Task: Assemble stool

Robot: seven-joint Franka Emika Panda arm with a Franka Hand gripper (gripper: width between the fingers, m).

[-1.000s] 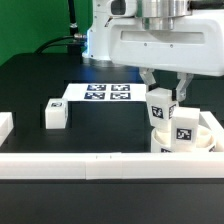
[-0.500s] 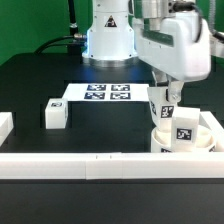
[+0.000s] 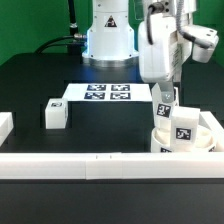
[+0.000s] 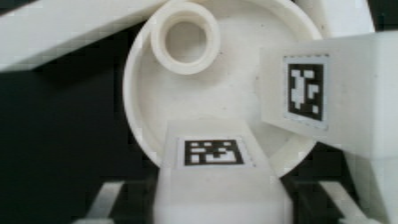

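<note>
The stool's round seat (image 3: pixel 205 127) is seen at the exterior view's right, near the long white rail (image 3: pixel 100 165). One leg (image 3: pixel 184 130) is already set in the seat. A second leg (image 3: pixel 163 112) is stood on the seat just beside it, and the tool (image 3: pixel 163 98) is placed over it from above. In the wrist view this second leg is seen between the two fingers (image 4: pixel 111 200). Thin dark gaps show at its sides, but the leg is squeezed. A third leg (image 3: pixel 55 114) is left on the desk (image 3: pixel 30 90), well apart.

The step in hand is judged to be the fixing of the second leg. Next, that leg probably has to be let go. After that, the third leg can be fetched.
</note>
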